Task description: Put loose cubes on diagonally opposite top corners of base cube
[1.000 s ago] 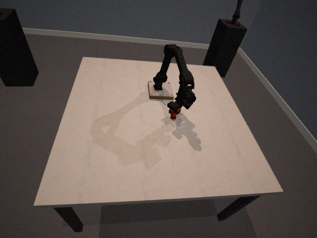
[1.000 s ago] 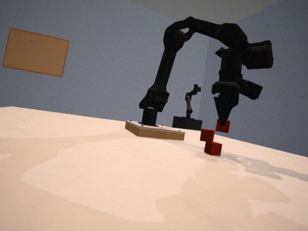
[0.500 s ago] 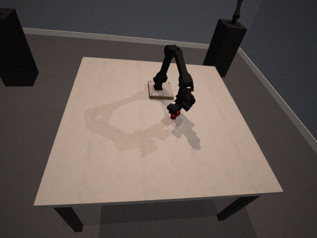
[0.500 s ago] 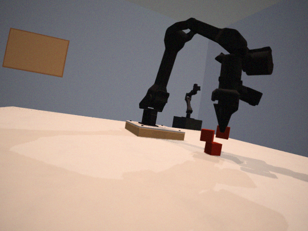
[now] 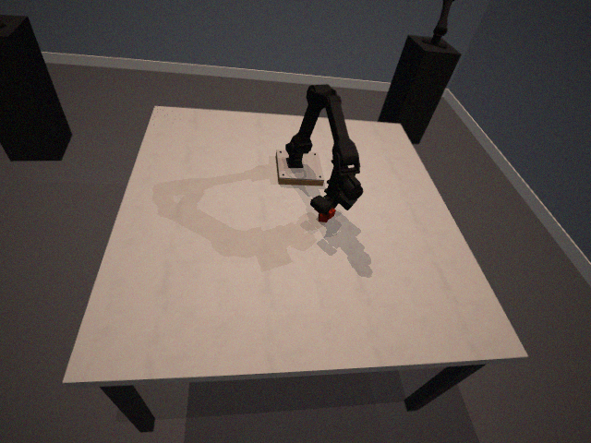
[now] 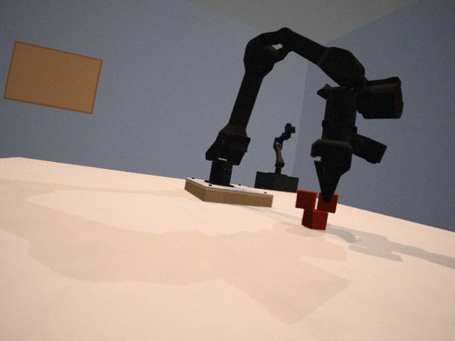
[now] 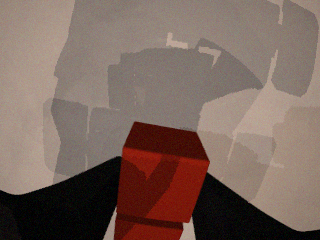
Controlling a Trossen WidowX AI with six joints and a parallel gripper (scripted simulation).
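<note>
The red base cube (image 6: pixel 314 221) stands on the table in the exterior view. One loose red cube (image 6: pixel 306 199) sits level on its left top corner. My gripper (image 6: pixel 327 200) (image 7: pixel 159 172) is shut on the other loose red cube (image 6: pixel 333 204) (image 7: pixel 162 187), which is at the base's right top corner, about level. Its underside is at about the height of the base's top; whether it touches is unclear. A narrow gap shows between the upper cubes. In the wrist view, part of another red cube (image 7: pixel 149 233) shows below the held one. The top view shows only a red patch (image 5: pixel 326 217), partly hidden by the gripper.
The arm's mounting plate (image 5: pixel 300 181) (image 6: pixel 234 197) stands behind the cubes on the pale table (image 5: pixel 214 309) (image 6: pixel 146 312). Shadows of the arm fall around the cubes. Dark pedestals (image 5: pixel 419 80) (image 5: pixel 29 95) stand beyond the table.
</note>
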